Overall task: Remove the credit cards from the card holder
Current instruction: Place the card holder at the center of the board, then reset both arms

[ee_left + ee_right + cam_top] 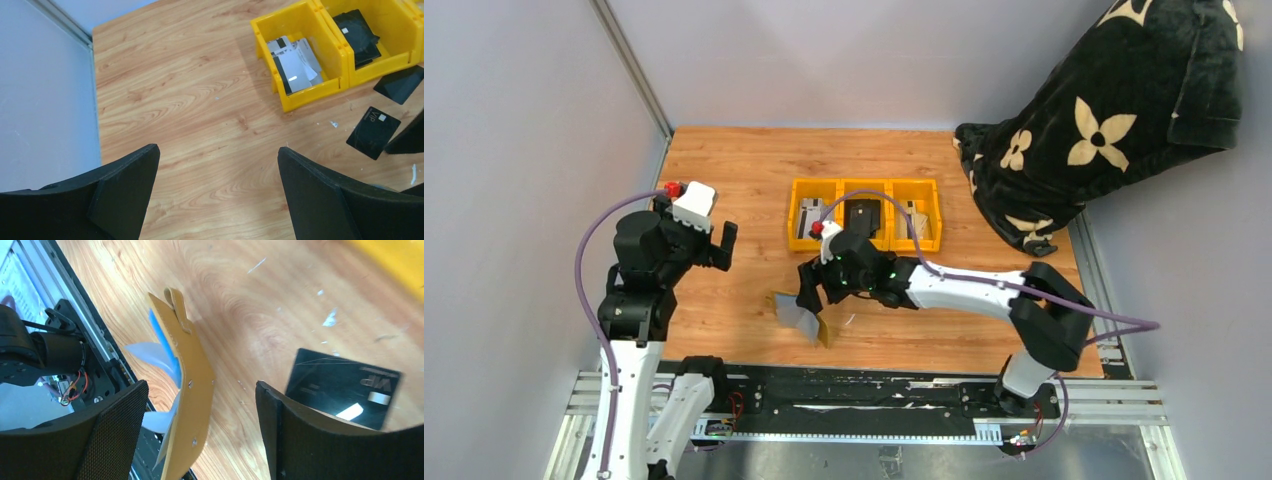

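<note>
Hanging low over the holder [187, 390], the right gripper [200, 395] was seen with jaws wide apart either side of it, nothing clamped; the holder was propped half-open on its edge near the front of the table [724, 170], lining bared, likely so pockets could be reached. One card [345, 390] was spotted flat just beside it, already out, while the left gripper [217, 155] was held spread, well apart. The bins [865, 182] behind were judged no obstacle.
</note>
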`<state>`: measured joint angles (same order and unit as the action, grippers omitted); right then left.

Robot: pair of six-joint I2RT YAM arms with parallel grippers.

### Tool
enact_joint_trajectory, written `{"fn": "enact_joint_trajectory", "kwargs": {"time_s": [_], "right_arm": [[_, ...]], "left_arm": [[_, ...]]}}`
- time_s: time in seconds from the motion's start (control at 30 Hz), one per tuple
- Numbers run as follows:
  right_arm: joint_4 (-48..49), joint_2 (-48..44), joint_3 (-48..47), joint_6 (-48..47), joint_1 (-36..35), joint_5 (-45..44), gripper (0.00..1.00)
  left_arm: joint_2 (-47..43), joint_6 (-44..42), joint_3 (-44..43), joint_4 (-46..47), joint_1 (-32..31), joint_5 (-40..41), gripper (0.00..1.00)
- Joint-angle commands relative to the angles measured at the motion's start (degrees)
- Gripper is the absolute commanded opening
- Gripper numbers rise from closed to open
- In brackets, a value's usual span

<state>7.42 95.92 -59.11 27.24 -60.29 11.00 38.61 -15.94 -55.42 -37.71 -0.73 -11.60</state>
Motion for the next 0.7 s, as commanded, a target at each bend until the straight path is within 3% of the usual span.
{"fn": "enact_joint_trajectory", "kwargs": {"time_s": [0.0,0.23,0.33,0.47,0.53,0.67], "right_arm": [[-8.68,-8.13,-2.72,-7.76,1.86,-9.7,0.83],[-16.34,-21.77,-1.02,-13.12,7.4,-10.84,0.85],[-17.81,-31.39,3.55,-15.56,10.28,-18.51,0.86],[-18.91,-43.93,13.03,-16.88,15.42,-36.73,0.88],[-18.89,-50.21,19.61,-14.69,20.31,-45.75,0.89],[-12.5,-59.74,31.7,-12.19,34.2,-51.63,0.93]], "left_arm": [[0.31,1.76,1.9,3.76,0.56,2.1,1.0],[2.63,3.14,3.83,7.29,3.06,2.5,1.0],[4.65,4.85,5.72,10.07,5.31,1.0,1.0],[4.93,7.06,11.97,17.36,7.12,-1.12,1.0],[4.96,7.34,17.16,22.79,7.15,-2.57,1.0],[9.26,8.4,24.83,36.36,7.15,-3.86,1.0]]}}
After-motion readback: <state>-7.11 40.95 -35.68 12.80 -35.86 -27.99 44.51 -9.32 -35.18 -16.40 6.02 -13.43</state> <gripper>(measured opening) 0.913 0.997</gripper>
